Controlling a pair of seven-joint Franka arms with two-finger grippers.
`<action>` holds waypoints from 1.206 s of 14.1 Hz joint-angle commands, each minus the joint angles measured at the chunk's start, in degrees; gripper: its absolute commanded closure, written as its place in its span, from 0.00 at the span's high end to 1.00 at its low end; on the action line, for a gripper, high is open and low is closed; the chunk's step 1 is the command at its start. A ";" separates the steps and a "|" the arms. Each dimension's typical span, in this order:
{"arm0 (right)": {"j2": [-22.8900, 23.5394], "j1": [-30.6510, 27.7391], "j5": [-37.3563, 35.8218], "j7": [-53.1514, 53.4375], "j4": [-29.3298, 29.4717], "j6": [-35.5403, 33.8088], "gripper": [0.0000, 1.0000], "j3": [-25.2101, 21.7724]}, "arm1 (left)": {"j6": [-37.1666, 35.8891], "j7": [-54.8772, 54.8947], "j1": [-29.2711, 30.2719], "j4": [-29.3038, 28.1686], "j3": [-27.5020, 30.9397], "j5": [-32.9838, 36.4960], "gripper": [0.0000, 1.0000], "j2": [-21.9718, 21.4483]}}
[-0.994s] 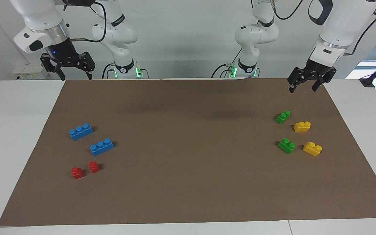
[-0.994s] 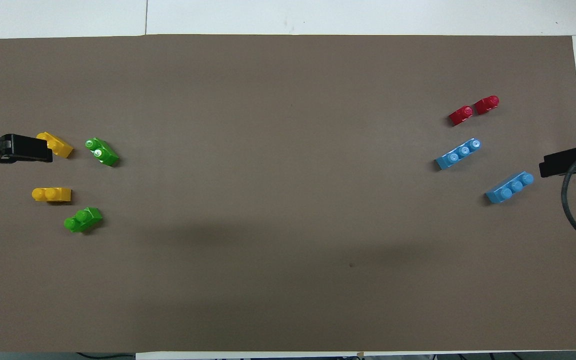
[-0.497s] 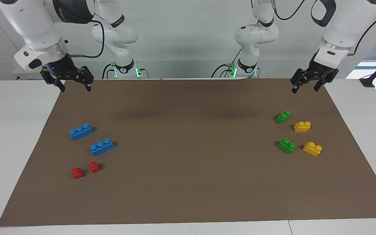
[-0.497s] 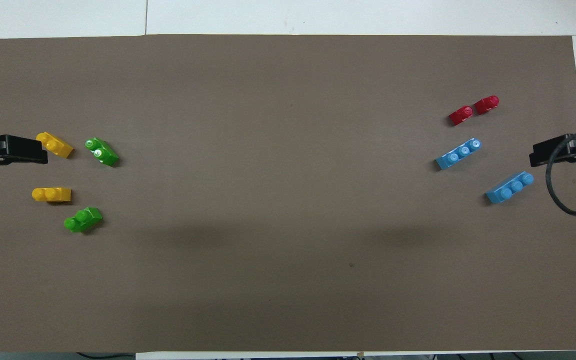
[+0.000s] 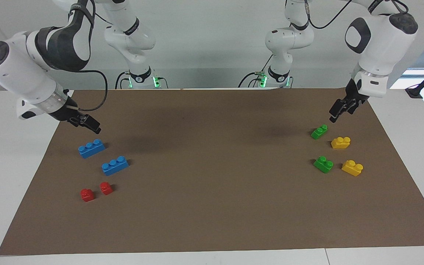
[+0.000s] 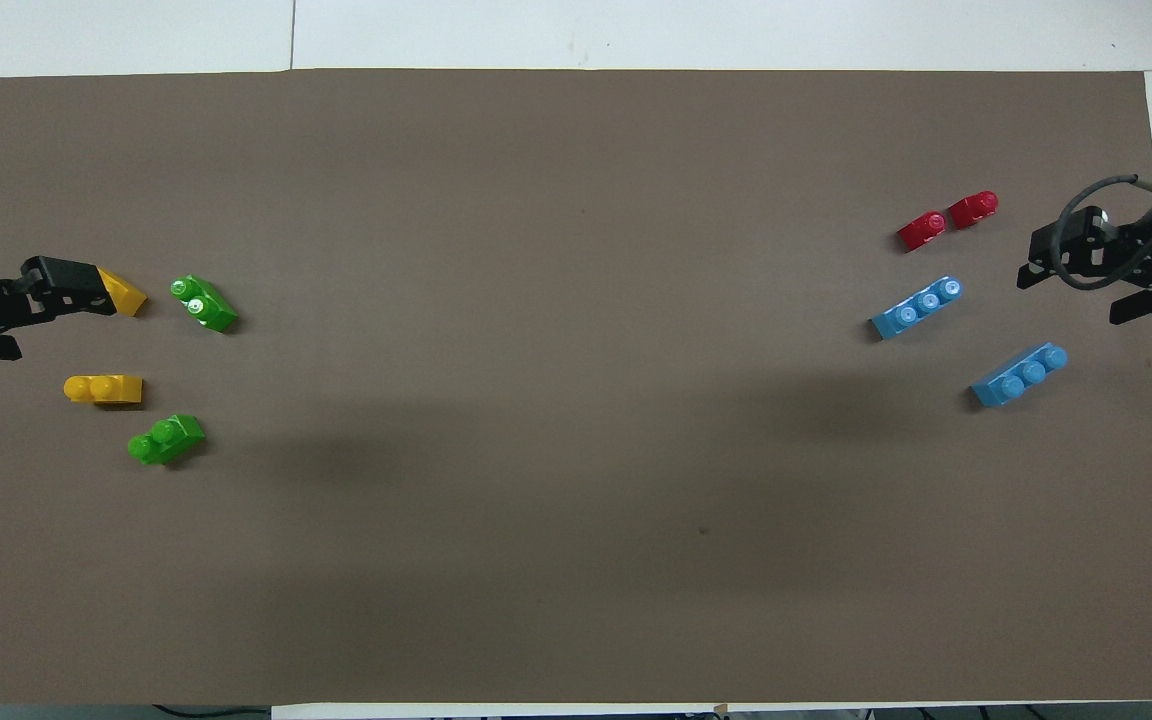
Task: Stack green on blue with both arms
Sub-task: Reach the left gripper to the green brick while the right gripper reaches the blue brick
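Two green bricks lie at the left arm's end of the brown mat, one (image 5: 319, 131) (image 6: 166, 439) nearer the robots than the other (image 5: 323, 164) (image 6: 203, 304). Two blue bricks lie at the right arm's end, one (image 5: 91, 148) (image 6: 1019, 375) nearer the robots than the other (image 5: 115, 165) (image 6: 917, 308). My left gripper (image 5: 335, 115) (image 6: 51, 322) is open and empty, high over the mat close to the nearer green brick. My right gripper (image 5: 93, 127) (image 6: 1074, 296) is open and empty, high over the mat beside the blue bricks.
Two yellow bricks (image 5: 341, 142) (image 5: 352, 168) lie beside the green ones; in the overhead view the left gripper covers part of one (image 6: 124, 295). Two small red bricks (image 5: 87, 194) (image 5: 106, 188) lie farther from the robots than the blue ones. The mat (image 5: 212, 184) covers most of the table.
Both arms have swung down and forward from the mat's robot-side edge. The left gripper has dropped toward the nearer green brick, the right gripper toward the nearer blue brick. No brick has moved.
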 commanded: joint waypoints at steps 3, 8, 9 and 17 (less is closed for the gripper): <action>6.62 -2.15 6.78 11.77 2.14 1.78 1.00 0.28 | 8.24 -4.11 1.46 -1.34 -0.16 -0.70 1.00 6.77; 11.01 -3.39 13.63 19.07 2.14 3.81 1.00 0.28 | 16.16 -15.71 0.59 -1.08 -0.16 -0.70 1.00 13.90; 11.54 -3.39 14.42 20.12 2.14 3.90 1.00 0.28 | 15.90 -16.51 0.50 -0.91 -0.16 -0.70 1.00 14.43; 15.06 -3.47 18.47 21.10 1.70 6.44 1.00 0.28 | 15.55 -28.12 -0.11 5.77 -0.07 1.76 0.99 23.12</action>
